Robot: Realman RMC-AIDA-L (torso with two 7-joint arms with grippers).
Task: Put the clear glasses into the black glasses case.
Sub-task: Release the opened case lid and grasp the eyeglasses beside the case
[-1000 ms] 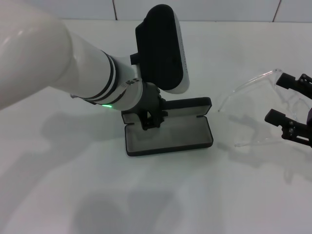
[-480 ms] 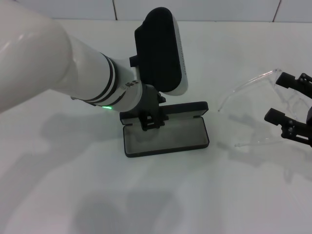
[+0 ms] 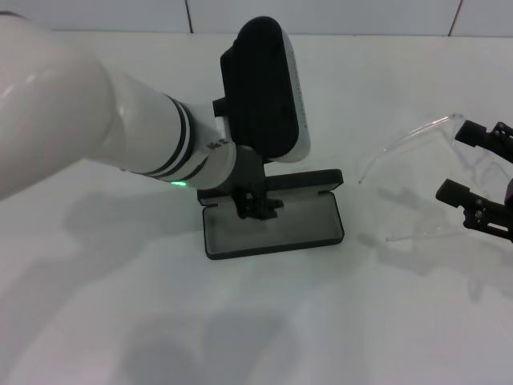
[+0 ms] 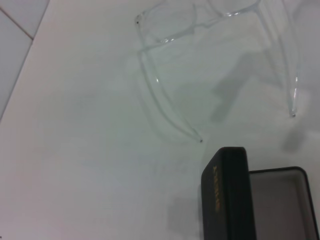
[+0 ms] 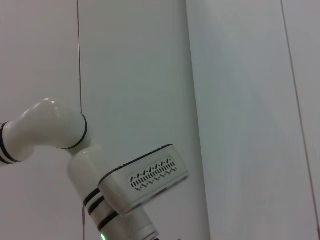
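Observation:
The black glasses case [image 3: 276,247] lies open at the table's middle, its grey lining showing and its lid [image 3: 309,178] standing upright at the back. My left gripper [image 3: 258,205] reaches down at the lid's left end and is opening to let go of it. The left wrist view shows the lid's edge with orange lettering [image 4: 218,187]. The clear glasses [image 3: 409,133] hang above the table at the right, arms pointing toward the case, with my right gripper [image 3: 450,162] shut on their front. The glasses [image 4: 170,30] also show in the left wrist view beyond the case.
White tabletop [image 3: 120,321] surrounds the case, with a tiled wall [image 3: 361,16] behind. My left arm's bulky wrist housing [image 3: 264,80] hangs over the case's back. The right wrist view holds only that arm [image 5: 135,185] and the wall.
The case has slid slightly to the left and its lid stands more upright. My left gripper has shifted a little toward the case's tray. The right gripper and glasses have stayed still.

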